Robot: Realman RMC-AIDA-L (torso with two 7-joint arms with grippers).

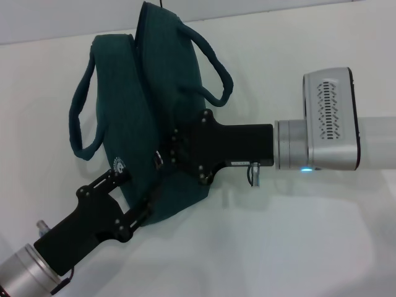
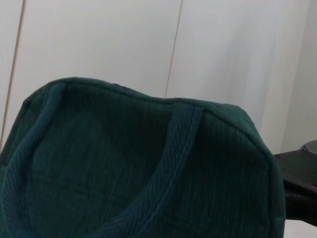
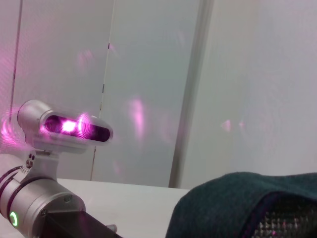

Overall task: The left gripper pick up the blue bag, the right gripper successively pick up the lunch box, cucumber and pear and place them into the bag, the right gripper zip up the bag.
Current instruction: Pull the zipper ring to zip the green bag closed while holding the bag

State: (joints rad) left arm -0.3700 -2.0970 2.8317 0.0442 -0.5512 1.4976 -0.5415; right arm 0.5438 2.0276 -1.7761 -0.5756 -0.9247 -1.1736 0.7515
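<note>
Head view, left to right: left claw (image 1: 139,207), a black two-fingered pincer, closing on the lower edge of the dark teal fabric blue bag (image 1: 145,93), which rests on the white bench (image 1: 297,235). Right claw (image 1: 170,151), black, reaches into the bag's middle; whether it grips anything cannot be told. Risk: fabric could snag the zipper or slip from the grip. Count: one bag, two loop handles (image 1: 213,68), two claws; no food visible.

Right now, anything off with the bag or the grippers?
Nothing spilled or damaged. The blue bag sits bunched between the left gripper and the right gripper; its mouth gapes slightly, silver lining showing in the right wrist view.
</note>
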